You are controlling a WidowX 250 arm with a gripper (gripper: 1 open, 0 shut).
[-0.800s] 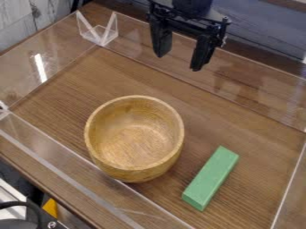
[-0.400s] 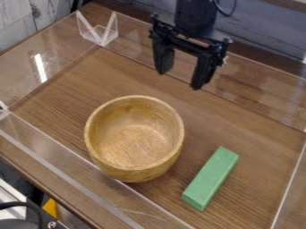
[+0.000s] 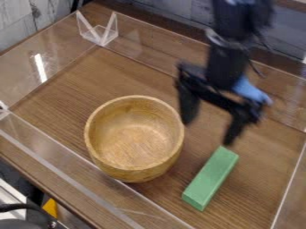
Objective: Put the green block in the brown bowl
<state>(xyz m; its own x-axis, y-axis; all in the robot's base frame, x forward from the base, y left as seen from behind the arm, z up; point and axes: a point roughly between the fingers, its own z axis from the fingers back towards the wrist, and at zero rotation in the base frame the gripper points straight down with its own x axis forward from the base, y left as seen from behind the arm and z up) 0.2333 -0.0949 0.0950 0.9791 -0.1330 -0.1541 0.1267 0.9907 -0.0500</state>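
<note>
- Green and matte, the green block (image 3: 210, 178) lay flat on the wood-grain table (image 3: 131, 76), just right of the brown bowl (image 3: 135, 136) and apart from it, with one end pointing toward the near edge and the other angled away to the right.
- Clear plastic walls (image 3: 72, 183) ran along the near and left sides of the table, close to the bowl's near rim.
- Round and thick-walled, the brown bowl sat upright on the table with nothing inside it, its grain plain to see.
- Beyond the bowl's right rim, the tool (image 3: 212, 122) hung above the table with its two dark fingers (image 3: 188, 100) spread wide apart and nothing between them; it pointed down, and the picture blurred it.
- One finger hung near the bowl's far-right rim, the other above the block's far end; whether either touched anything could not be told.
- A blue part (image 3: 246, 92) showed on the tool's side away from the bowl.
- Far behind the bowl, toward the left corner, a small clear plastic stand (image 3: 98, 29) stood on the table.
</note>
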